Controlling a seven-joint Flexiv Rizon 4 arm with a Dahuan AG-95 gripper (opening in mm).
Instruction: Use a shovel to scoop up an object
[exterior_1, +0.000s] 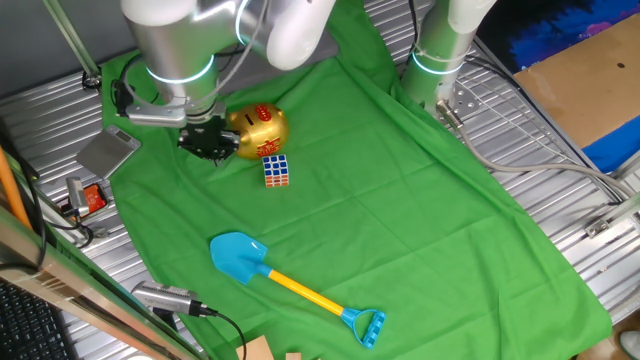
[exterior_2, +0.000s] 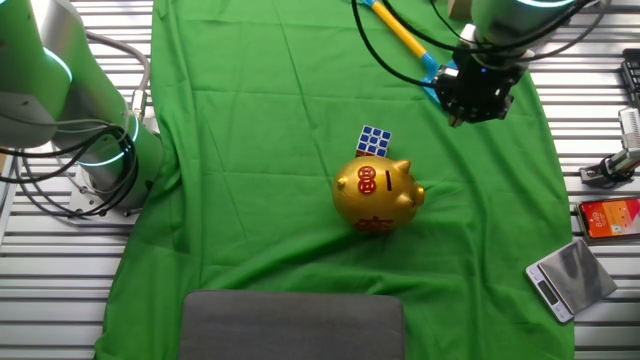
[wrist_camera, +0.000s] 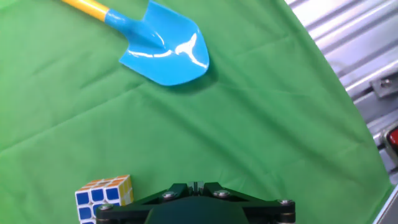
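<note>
Shovel (exterior_1: 293, 286) laid flat on the table (exterior_1: 420, 230), cube (exterior_1: 276, 170) set beside piggy bank (exterior_1: 258, 130), pincer (exterior_1: 208, 140) held above nearby, closed and empty.

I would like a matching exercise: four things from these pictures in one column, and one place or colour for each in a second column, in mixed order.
Things:
1. shovel
2. cube
3. piggy bank
4. gripper

Descriptions:
A. round and gold with red marks
B. lies alone on the green cloth, blue blade, yellow shaft
C. hangs near the piggy bank, holding nothing
D. small, multicoloured squares, beside the piggy bank

Pairs: 1-B, 2-D, 3-A, 4-C
</note>
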